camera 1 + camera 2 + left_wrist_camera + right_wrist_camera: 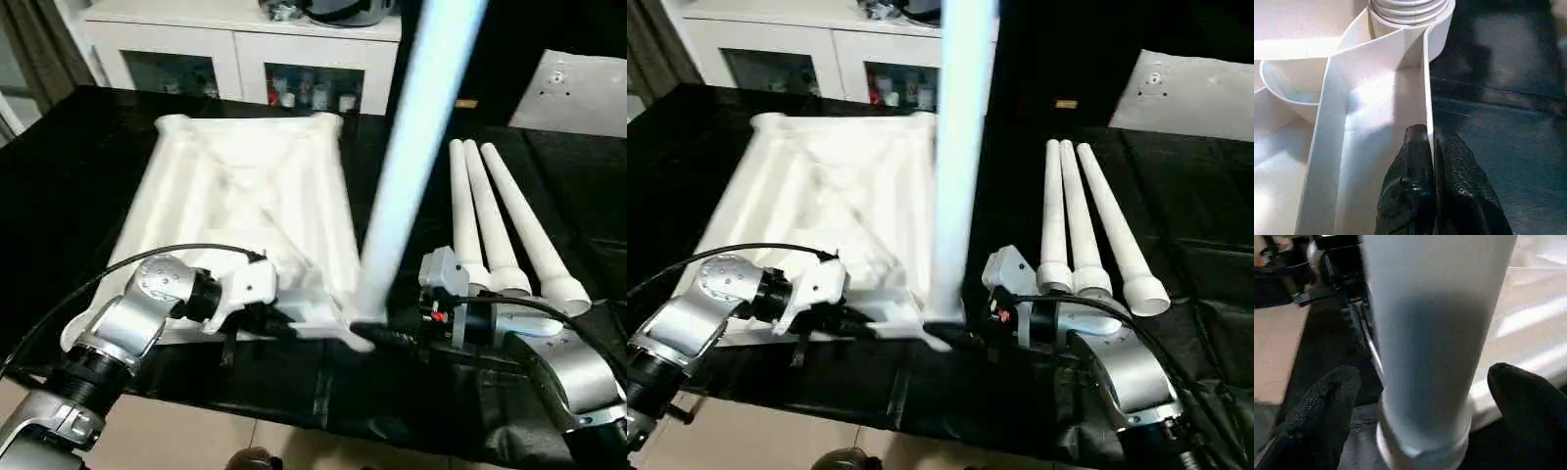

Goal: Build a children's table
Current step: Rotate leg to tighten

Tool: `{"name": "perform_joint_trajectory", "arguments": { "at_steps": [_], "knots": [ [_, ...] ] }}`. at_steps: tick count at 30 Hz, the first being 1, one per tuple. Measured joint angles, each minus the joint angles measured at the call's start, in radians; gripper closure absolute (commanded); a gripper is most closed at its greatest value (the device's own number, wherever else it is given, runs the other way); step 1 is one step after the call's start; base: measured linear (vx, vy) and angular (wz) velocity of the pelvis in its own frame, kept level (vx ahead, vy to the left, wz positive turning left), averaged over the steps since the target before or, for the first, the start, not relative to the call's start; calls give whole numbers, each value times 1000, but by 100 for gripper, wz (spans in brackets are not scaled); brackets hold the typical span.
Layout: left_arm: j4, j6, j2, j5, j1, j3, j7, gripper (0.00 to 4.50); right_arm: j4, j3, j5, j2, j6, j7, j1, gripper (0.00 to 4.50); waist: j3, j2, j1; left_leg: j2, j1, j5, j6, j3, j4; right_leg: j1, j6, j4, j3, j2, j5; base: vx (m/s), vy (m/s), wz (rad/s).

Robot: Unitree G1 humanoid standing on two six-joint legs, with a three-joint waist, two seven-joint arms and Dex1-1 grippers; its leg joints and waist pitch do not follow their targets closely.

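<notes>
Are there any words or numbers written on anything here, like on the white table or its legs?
No readable text anywhere.
Tabletop: plain white, no writing.
Standing leg and three lying legs: no writing.
Small yellow tag behind the work table: too small to read.
Jars in the cabinet: labels too blurred to read.

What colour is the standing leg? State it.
White; the standing leg shows best in the right eye view.

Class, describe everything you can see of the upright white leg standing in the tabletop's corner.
The long white tapered plastic leg stands upright, leaning slightly, with its ridged base seated in the near right corner socket of the upturned white ribbed plastic tabletop. The right tool has its black fingers spread on either side of the leg, not touching it.
</notes>
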Motion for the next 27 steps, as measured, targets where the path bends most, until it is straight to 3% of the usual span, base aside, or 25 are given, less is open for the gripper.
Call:
{"name": "perform_joint_trajectory", "arguments": {
  "at_steps": [11,17,27],
  "knots": [
    [31,-52,-12,0,-12,-17,-32,450,54,37,1,-23,1,87,-32,116,-1,-1,-5,0,0,3,5,1,0,-1,2,0,0,0,0,0,0,0],
    [50,-70,-12,1,-16,-17,-38,450,59,51,5,-31,3,110,-35,187,-1,-1,-4,0,0,3,5,1,0,-1,2,0,0,-1,0,0,0,0],
    [58,-70,-14,0,-14,-13,-27,450,60,48,10,-19,21,97,-33,203,-1,-2,-4,0,2,3,5,1,0,0,2,1,0,-1,0,0,0,0]
  ]
}}
